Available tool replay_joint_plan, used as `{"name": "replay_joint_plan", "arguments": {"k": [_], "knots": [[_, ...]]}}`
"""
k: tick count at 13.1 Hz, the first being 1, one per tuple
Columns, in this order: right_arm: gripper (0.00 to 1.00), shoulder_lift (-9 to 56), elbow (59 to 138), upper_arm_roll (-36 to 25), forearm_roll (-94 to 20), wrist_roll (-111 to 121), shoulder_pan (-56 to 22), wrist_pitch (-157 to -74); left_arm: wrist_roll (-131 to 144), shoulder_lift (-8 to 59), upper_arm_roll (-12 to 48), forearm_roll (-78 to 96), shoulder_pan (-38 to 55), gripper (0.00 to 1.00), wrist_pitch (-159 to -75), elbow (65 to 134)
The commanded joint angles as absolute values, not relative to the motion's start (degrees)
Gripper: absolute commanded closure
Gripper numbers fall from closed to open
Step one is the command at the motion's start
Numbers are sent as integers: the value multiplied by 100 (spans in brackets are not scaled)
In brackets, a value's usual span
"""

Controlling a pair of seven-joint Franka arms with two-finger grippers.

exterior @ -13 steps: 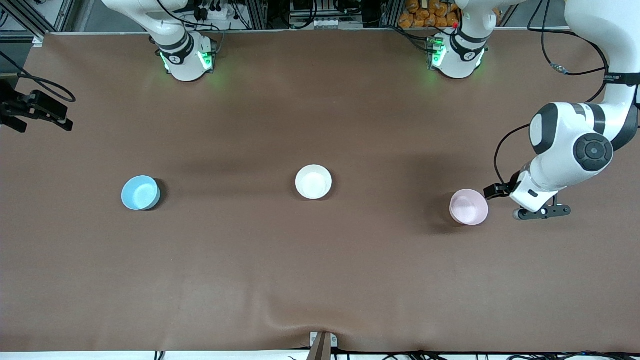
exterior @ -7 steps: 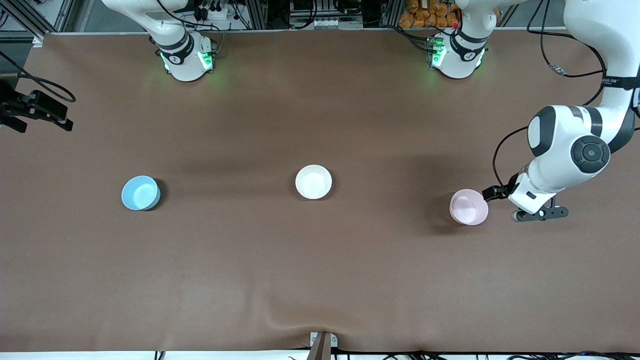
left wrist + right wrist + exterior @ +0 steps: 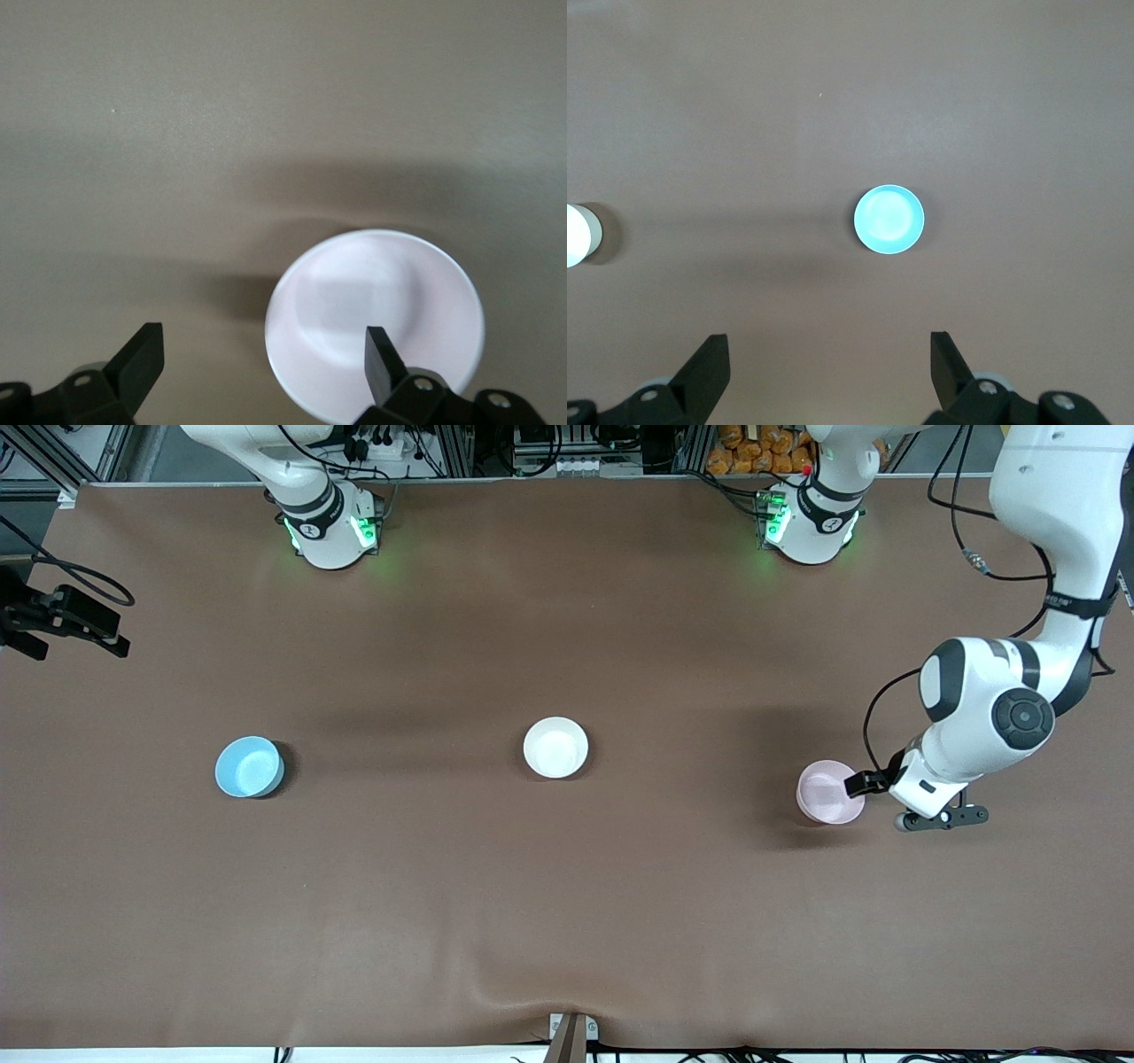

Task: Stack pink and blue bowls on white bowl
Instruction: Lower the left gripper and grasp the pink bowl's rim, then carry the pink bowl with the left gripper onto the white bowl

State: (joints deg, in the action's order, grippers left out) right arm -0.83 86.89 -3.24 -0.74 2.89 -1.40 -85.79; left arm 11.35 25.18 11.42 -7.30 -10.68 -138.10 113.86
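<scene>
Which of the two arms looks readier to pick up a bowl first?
The left. Its left gripper hangs low, jaws open, at the rim of the pink bowl. The right gripper, also open, is high above the blue bowl. The white bowl waits between them.

A brown table (image 3: 567, 921) has the black right gripper high above one side.
</scene>
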Motion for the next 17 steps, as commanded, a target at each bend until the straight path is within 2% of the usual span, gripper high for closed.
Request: {"name": "replay_joint_plan", "arguments": {"k": [1, 4, 5, 7, 9, 10, 13, 17], "knots": [[0, -114, 8719, -360, -44, 264, -211, -8587, 1081, 2785, 1169, -826, -1213, 0, -14106, 11364], [0, -106, 8719, -360, -35, 264, -220, -8587, 1081, 2918, 1178, -826, -1230, 0, -14221, 11373], [0, -114, 8719, -360, -35, 264, -220, -8587, 1081, 2918, 1178, -826, -1230, 8, -14221, 11417], [0, -114, 8719, -360, -35, 264, -220, -8587, 1081, 2927, 1178, -826, -1230, 48, -14221, 11452], [0, -114, 8719, -360, -44, 264, -211, -8587, 1090, 2936, 1186, -826, -1213, 97, -14212, 11461], [0, -114, 8719, -360, -35, 272, -211, -8587, 1151, 2936, 1187, -826, -1178, 100, -14212, 11461], [0, -106, 8719, -360, -35, 264, -211, -8587, 1230, 2866, 1274, -817, -1134, 100, -14133, 11461], [0, -105, 8719, -360, -35, 264, -211, -8596, 1809, 2681, 2221, -809, -1063, 100, -13536, 11225]]}}
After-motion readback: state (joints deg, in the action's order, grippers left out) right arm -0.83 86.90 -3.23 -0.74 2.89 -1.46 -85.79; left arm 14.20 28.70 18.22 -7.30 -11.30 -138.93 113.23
